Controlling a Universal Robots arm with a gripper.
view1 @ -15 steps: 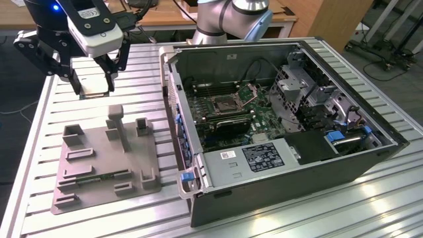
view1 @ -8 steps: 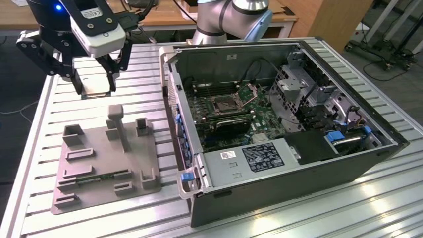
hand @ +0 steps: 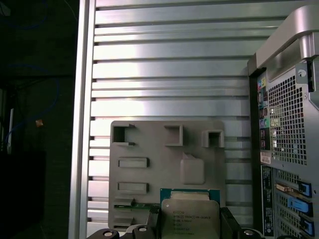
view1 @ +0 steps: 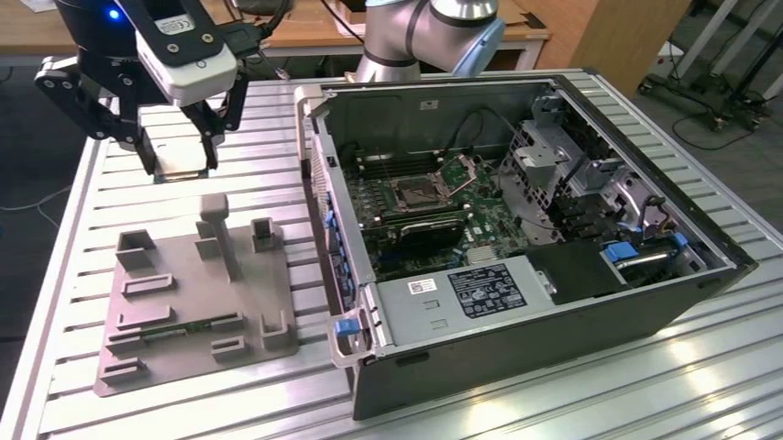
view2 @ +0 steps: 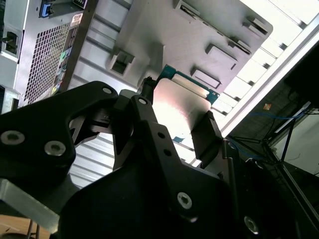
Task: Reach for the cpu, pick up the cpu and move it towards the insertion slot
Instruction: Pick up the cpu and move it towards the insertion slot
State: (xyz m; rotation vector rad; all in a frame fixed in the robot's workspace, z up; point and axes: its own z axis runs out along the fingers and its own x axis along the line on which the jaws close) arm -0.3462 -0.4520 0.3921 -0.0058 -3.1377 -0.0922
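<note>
The cpu (view1: 187, 161), a thin pale square chip, hangs in the air above the far end of the grey plastic fixture (view1: 183, 302), at the exterior view's left. My gripper (view1: 183, 167) is shut on it, with a black finger on each side. In both wrist views the chip's silvery top (hand: 189, 215) (view2: 180, 105) sits clamped between the black fingers (view2: 205, 130). The insertion slot (view1: 423, 191), a square metal-framed socket with its hinged plate (view1: 470, 170) raised, lies on the green motherboard inside the open case, well to the exterior view's right of the gripper.
The open computer case (view1: 367, 357) stands on the slatted aluminium table (view1: 171, 408); its near wall (view1: 321, 183) rises between gripper and socket. A green memory stick (view1: 183, 328) lies in the fixture. A black-labelled grey box (view1: 483, 291) and drive cages (view1: 563, 165) fill the case's other parts.
</note>
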